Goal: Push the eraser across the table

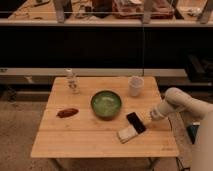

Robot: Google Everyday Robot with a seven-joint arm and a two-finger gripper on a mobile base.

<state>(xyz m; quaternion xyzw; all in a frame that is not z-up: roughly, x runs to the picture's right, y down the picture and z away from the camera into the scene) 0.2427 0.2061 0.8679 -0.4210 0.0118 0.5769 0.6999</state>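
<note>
The light-wood plank table [75, 135] stands in the middle of the camera view. The eraser [127, 134], a pale rectangular block, lies near the table's front right. A flat black rectangular piece [136, 122] lies against its right side. My gripper [152, 116] is low over the table, just right of the black piece and touching or nearly touching it. The white arm [182, 102] reaches in from the right edge.
A green bowl [106, 103] sits mid-table, just left of the black piece. A white cup [135, 86] stands at the back right and a small bottle [73, 81] at the back left. A reddish-brown object [67, 112] lies at the left. A dark counter runs behind.
</note>
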